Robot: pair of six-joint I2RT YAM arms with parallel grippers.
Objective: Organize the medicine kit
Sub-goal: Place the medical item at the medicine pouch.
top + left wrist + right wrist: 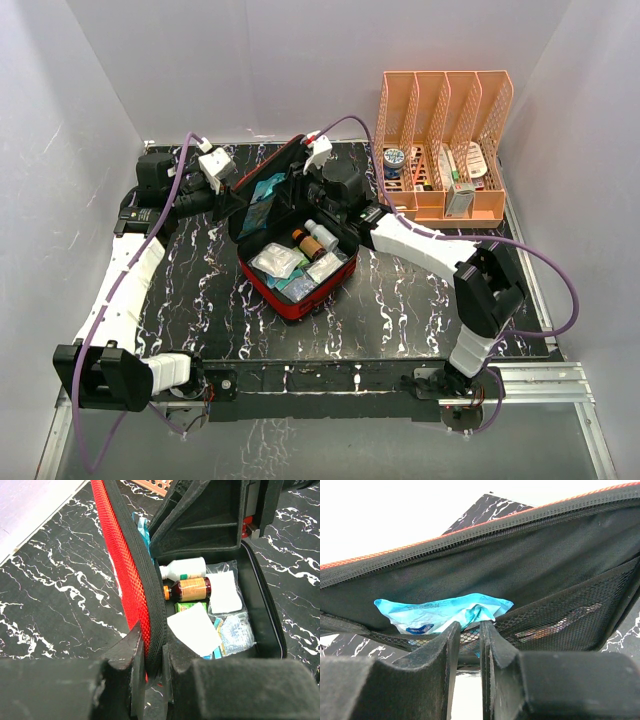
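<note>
Left wrist: left hand [152, 645] pinches medicine kit [125, 555]; right wrist: right hand [470, 632] grip unclear.

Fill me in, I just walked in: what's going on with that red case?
The left pincer is shut on the open lid of the medicine kit, propping it up. The right pincer sits at the lid's mesh pocket, jaws nearly together by a blue packet; a grip is unclear. Bottles and sachets lie in the base.

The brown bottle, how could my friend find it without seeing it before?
Find the open red medicine kit on the black table. In its bottom half, by the hinge, the brown bottle lies beside a white bottle. Only it is amber with an orange cap.
</note>
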